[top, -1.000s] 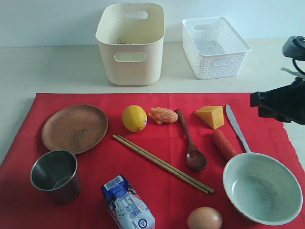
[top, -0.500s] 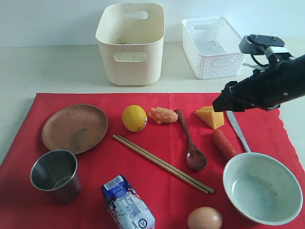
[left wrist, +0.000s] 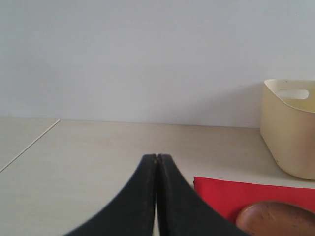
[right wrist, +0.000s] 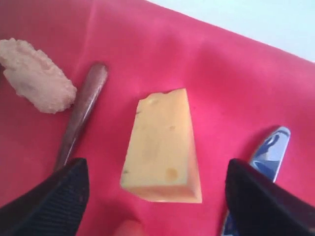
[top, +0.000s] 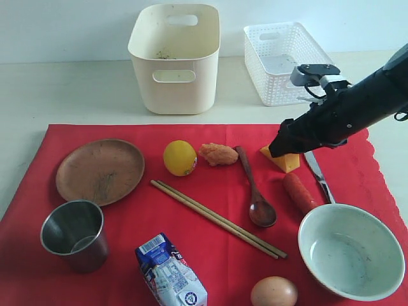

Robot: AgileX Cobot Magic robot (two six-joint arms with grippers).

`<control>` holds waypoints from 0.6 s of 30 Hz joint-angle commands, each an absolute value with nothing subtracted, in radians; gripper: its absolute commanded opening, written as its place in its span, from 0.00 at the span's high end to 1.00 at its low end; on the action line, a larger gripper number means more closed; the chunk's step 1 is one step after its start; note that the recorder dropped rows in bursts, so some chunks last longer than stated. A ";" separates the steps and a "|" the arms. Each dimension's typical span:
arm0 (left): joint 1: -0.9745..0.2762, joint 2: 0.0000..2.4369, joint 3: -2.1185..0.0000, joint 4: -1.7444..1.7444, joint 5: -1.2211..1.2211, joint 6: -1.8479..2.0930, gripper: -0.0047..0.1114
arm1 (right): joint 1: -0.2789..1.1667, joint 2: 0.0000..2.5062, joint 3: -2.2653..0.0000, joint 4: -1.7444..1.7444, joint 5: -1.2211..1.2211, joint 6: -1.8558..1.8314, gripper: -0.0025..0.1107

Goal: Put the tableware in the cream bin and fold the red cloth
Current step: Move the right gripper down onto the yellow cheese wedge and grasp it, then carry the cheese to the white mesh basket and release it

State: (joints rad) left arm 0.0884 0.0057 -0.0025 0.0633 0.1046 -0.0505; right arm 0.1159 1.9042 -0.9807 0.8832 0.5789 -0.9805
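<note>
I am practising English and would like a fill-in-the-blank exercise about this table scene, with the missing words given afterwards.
1. The right gripper hangs with open jaws over the wedge of ____.
2. The steel cup stands beside the round wooden ____.
3. The left gripper has its jaws ____.
4. The egg lies on the red cloth next to the pale ____.

Missing words: cheese; plate; shut; bowl.

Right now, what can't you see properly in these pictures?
Yellow cheese wedge: exterior view, top hidden by the black robot arm.
Silver knife: exterior view, far end behind that arm; right wrist view, cut by the bottom edge.
Brown egg: exterior view, cut by the bottom edge.
Round brown wooden plate: left wrist view, mostly below the frame.
</note>
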 commanded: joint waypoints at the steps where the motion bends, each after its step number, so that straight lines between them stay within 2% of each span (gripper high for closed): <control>1: 0.091 0.000 0.000 0.064 0.101 -0.048 0.94 | 0.116 1.937 -0.996 0.875 0.566 -1.002 0.33; 18: 0.091 0.000 0.000 0.064 0.101 -0.048 0.94 | 0.116 1.952 -0.996 0.963 0.574 -1.049 0.33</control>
State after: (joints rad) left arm 0.0884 0.0057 -0.0025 0.0633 0.1046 -0.0505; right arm 0.1159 1.9413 -0.9910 0.9524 0.5714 -1.0288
